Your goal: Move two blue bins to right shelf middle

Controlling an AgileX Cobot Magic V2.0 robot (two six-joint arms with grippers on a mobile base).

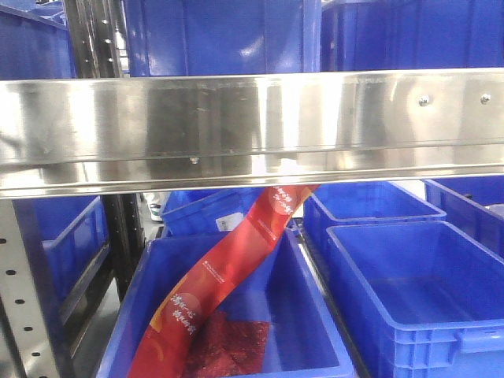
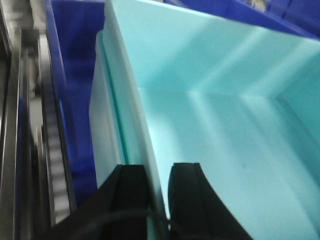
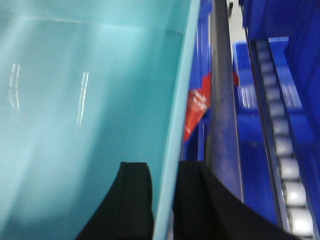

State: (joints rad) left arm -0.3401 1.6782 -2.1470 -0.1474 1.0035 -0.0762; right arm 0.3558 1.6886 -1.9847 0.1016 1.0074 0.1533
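Both wrist views show a bin that looks pale teal in the glare. My left gripper (image 2: 157, 192) is shut on the left wall of this bin (image 2: 225, 125), one finger outside and one inside. My right gripper (image 3: 167, 200) is shut on the bin's right wall (image 3: 175, 125), also one finger on each side. The bin's inside (image 3: 75, 100) looks empty. In the front view a blue bin (image 1: 220, 35) sits above the steel shelf beam (image 1: 252, 126); I cannot tell whether it is the held one. Neither gripper shows in the front view.
Below the beam stand several blue bins: one (image 1: 307, 315) holds a long red packet (image 1: 236, 260), another (image 1: 425, 299) is at the right. The red packet also shows in the right wrist view (image 3: 196, 107). Roller tracks run along both sides (image 3: 280, 140) (image 2: 52, 165).
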